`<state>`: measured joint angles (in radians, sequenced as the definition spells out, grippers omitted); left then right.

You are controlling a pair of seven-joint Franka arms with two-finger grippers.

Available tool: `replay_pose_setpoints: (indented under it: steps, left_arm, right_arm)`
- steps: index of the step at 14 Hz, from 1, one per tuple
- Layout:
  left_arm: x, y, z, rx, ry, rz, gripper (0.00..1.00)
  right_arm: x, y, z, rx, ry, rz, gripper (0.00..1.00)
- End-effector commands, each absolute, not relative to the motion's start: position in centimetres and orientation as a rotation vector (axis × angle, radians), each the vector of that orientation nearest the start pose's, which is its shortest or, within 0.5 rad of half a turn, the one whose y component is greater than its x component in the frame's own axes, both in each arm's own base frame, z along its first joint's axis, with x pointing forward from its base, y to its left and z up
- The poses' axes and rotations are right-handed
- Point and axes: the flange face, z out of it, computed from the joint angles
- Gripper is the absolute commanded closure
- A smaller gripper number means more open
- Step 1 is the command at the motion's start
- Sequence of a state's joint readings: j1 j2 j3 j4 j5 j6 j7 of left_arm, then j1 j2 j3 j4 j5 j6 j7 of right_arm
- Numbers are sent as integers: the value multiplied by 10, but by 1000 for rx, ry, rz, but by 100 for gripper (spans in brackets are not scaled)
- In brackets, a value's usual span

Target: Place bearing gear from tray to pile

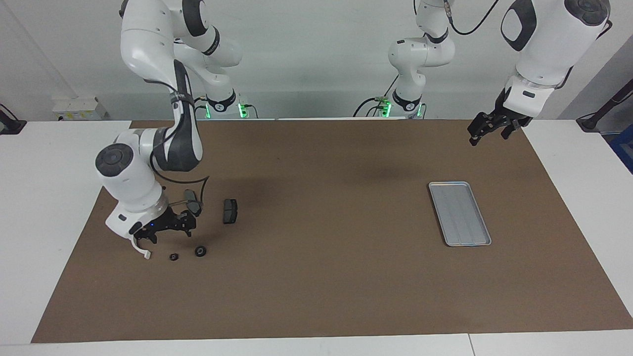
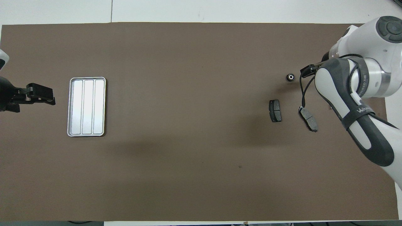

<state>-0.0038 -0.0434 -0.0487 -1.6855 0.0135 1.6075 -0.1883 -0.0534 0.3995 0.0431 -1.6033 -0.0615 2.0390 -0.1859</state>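
The silver tray lies empty toward the left arm's end of the table. Toward the right arm's end, a small dark bearing gear rests on the mat beside a white curved bracket of the pile. My right gripper hangs open just above them, holding nothing. In the overhead view the right arm hides that gear. Two dark brake pads lie nearer to the robots. My left gripper waits open in the air, over the mat beside the tray.
A second small round dark part lies beside the gear. The brake pads also show from overhead. A brown mat covers the table.
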Motion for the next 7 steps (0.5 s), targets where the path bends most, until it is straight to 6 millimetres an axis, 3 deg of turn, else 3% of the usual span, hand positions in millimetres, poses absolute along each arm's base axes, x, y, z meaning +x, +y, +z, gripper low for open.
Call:
replay_pose_setpoints:
  steps: [1,3,7]
  left_arm:
    - [517,-27,606,-3118,-202,125,0]
    - [518,-27,607,-3118,-204,121,0]
    - [518,-27,607,-3118,-204,121,0]
  right_arm:
    - [648,-12,476,-3169,-289,-56,0]
    - [628,3,523,-3168,-320,-78,0]
    - [588,5,581,-3160,-308,-43,0]
